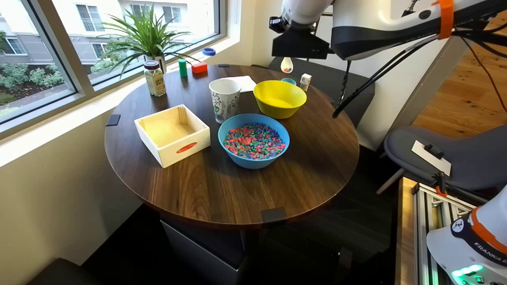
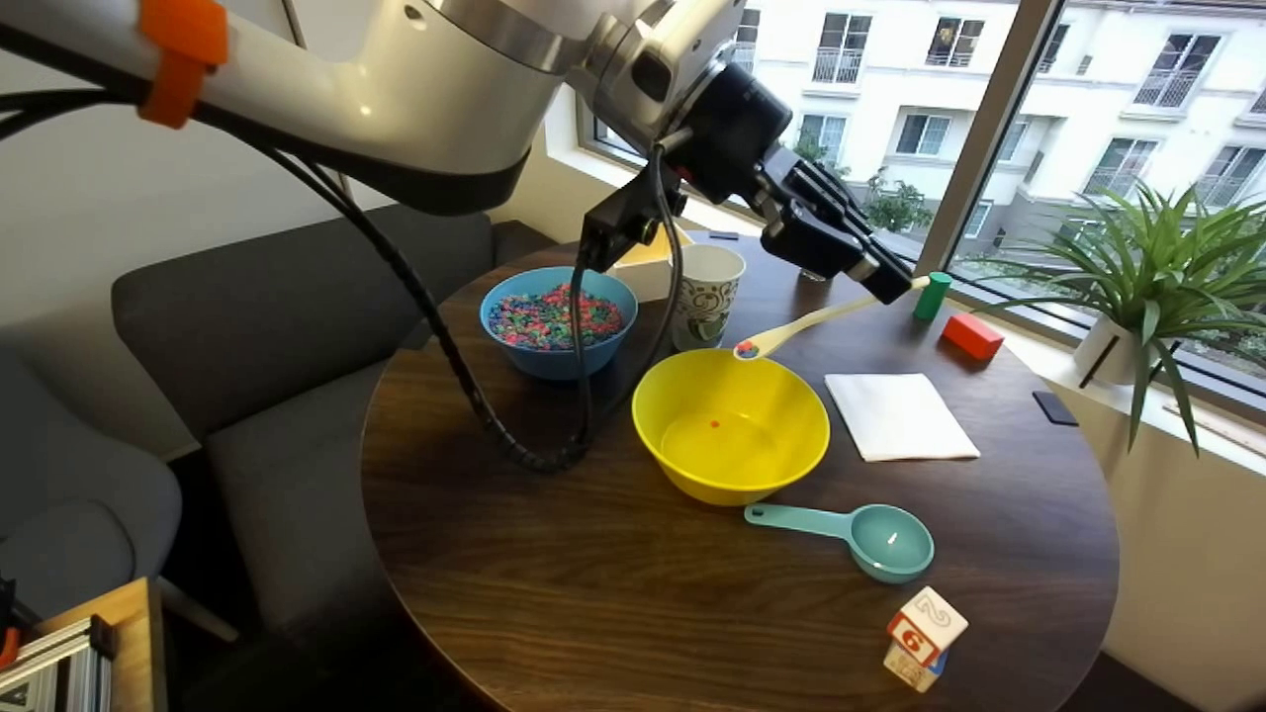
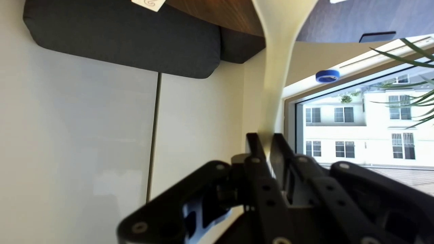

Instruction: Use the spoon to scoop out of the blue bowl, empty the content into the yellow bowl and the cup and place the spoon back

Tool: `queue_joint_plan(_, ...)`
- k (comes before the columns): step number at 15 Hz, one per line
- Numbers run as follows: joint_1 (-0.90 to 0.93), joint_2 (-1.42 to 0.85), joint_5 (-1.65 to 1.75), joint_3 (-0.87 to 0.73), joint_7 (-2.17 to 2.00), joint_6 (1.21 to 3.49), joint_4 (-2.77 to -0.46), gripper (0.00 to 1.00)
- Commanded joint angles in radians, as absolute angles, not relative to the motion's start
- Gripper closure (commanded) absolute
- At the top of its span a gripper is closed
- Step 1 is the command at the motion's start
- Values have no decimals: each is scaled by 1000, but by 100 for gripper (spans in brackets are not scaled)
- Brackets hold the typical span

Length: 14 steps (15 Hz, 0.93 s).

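In an exterior view the blue bowl holds coloured bits; rightward come the cup, the yellow bowl with one red bit and, raised near it, the loaded spoon, pinched by the gripper

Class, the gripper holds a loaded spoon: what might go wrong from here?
The gripper pinches the spoon by its handle, so it might twist and spill its coloured bits. In an exterior view, the spoon's tip overlaps the rim of the yellow bowl, so bits might land outside. A dangling cable, crossing in front of the blue bowl there, might snag it.
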<state>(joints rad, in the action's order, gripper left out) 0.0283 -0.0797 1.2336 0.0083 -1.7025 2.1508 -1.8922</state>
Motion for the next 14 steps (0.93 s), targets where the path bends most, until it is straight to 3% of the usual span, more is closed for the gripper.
queue_joint_plan(1, 41, -95, 1286, 16, -1739, 2109, -1884, 97)
queue_joint_plan(14, 46, -109, 1342, 29, -1751, 2068, -1888, 97)
